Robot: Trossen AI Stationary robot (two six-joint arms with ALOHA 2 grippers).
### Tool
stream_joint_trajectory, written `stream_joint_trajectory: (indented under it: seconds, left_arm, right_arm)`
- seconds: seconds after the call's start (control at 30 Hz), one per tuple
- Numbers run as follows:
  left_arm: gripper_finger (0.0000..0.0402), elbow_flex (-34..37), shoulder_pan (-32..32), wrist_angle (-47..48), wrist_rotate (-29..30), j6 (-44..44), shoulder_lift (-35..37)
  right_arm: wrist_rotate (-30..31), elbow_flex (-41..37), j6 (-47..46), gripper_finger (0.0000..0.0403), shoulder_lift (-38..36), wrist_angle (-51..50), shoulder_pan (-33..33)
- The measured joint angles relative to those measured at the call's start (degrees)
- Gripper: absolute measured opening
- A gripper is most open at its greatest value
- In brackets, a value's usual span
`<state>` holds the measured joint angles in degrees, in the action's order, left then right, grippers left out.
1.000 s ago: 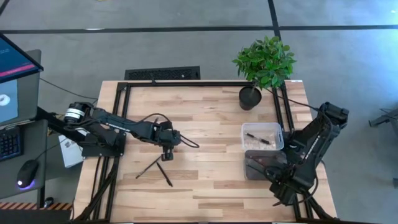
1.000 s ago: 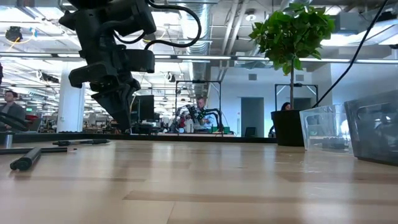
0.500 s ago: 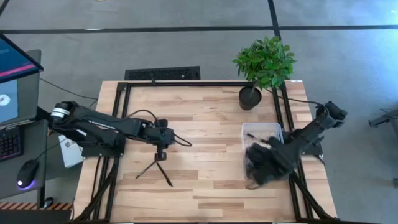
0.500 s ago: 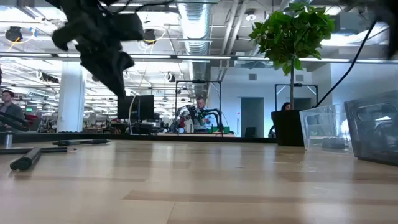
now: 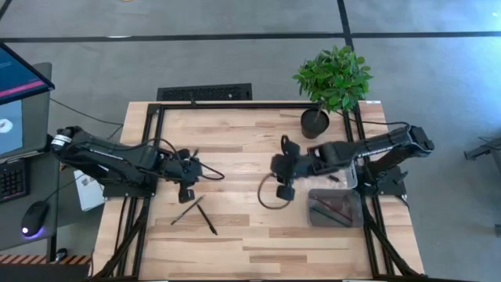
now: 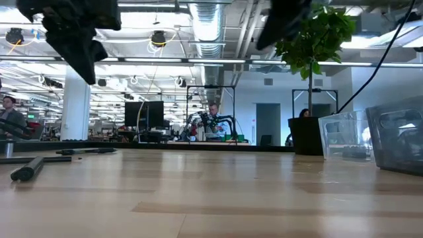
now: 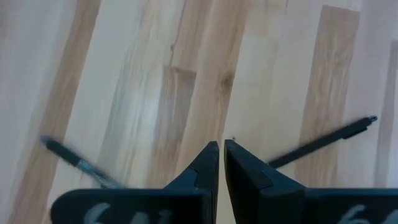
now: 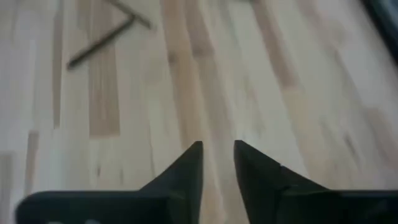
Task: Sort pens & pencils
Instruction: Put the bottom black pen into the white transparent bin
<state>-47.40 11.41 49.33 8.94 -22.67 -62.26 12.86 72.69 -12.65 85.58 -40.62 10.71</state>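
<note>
Two dark pens lie loose on the wooden table, one (image 5: 186,211) and the other (image 5: 207,219), touching at their far ends. They also show in the left wrist view (image 7: 323,142) (image 7: 78,163) and in the right wrist view (image 8: 99,41). My left gripper (image 5: 186,193) hangs shut and empty just beyond them, above the table. My right gripper (image 5: 283,191) is stretched out over the table's middle, its fingers a little apart and empty (image 8: 217,155). A reddish stick and a dark one lie in a dark bin (image 5: 335,210).
A clear bin (image 5: 333,160) stands beyond the dark bin, partly under my right arm. A potted plant (image 5: 315,122) stands at the far right. A black cable loop (image 5: 270,200) hangs below my right gripper. Bare wood lies between the two grippers and along the near edge.
My left gripper has drawn back toward the table's left edge and risen, staying shut. My right arm has swung out from the near right corner, over the bins, toward the table's middle. The pens on the table have not moved.
</note>
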Motion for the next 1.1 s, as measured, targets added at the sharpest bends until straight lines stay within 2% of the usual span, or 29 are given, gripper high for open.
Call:
stream_joint_trajectory:
  seconds: [0.07,0.2,0.4,0.57,0.7,0.97,1.1]
  left_arm:
    - [0.0016,0.00,1.10,1.02,0.70,-1.14,0.13]
    - [0.0016,0.00,3.30,2.86,0.72,-2.96,0.06]
    - [0.0016,0.00,7.49,1.40,-0.71,-4.41,0.05]
    - [0.0016,0.00,10.23,-4.94,-0.11,6.32,-1.31]
    - [0.0016,0.00,12.21,-6.71,-0.78,15.15,-5.21]
    - [0.0016,0.02,14.10,-7.81,-3.76,21.17,-17.29]
    - [0.0016,-0.79,14.08,-7.75,-3.44,19.92,-22.03]
  right_arm:
    - [-0.83,0.01,2.24,0.0132,0.00,3.21,-2.11]
    - [-1.02,0.02,0.93,0.0175,0.00,10.24,-4.75]
    - [-1.53,-1.28,4.16,0.0207,0.00,17.17,-3.82]
    - [-0.99,-2.63,4.14,0.0215,0.02,19.93,-3.22]
    - [-0.95,-2.69,3.85,0.0213,0.02,19.69,-3.22]
    - [-0.98,-2.69,2.15,0.0209,0.02,19.67,-3.11]
    - [-0.96,-2.69,2.15,0.0209,0.02,19.21,-3.11]
